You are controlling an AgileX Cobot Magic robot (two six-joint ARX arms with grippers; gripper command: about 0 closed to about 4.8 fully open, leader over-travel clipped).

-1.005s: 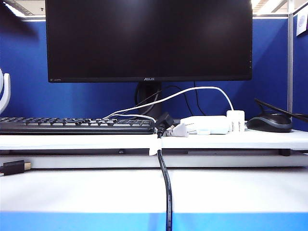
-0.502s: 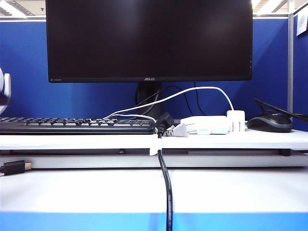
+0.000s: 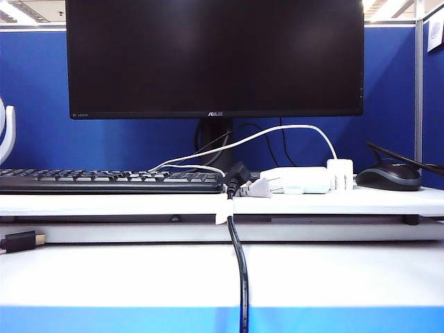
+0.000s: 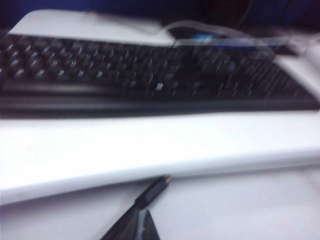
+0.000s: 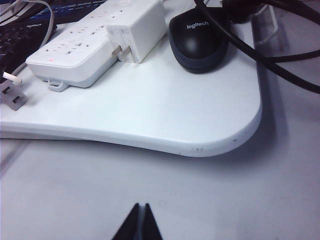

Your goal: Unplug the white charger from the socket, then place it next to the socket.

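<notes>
The white charger (image 5: 137, 30) lies on the raised white shelf (image 5: 165, 115), pressed against the side of the socket (image 5: 75, 55). Its bare prongs show, so it is out of the outlets. In the exterior view the charger (image 3: 340, 173) stands at the right end of the socket (image 3: 295, 179), and its thin white cable (image 3: 277, 130) arcs off to the left. My right gripper (image 5: 141, 206) is shut and empty over the lower table, well short of the shelf. My left gripper (image 4: 145, 212) is shut and empty, close to a black connector (image 4: 152, 192) below the keyboard (image 4: 150, 75); this view is blurred.
A black mouse (image 5: 197, 37) sits right beside the charger, with thick black cables (image 5: 260, 47) looping past it. A small grey plug (image 5: 10, 95) lies by the socket's other end. A black cable (image 3: 239, 270) runs down the table's middle. The monitor (image 3: 215, 55) stands behind.
The white arm piece at the exterior view's left edge blurred and darkened midway, then shows in much the same spot. The charger, socket and mouse have not moved.
</notes>
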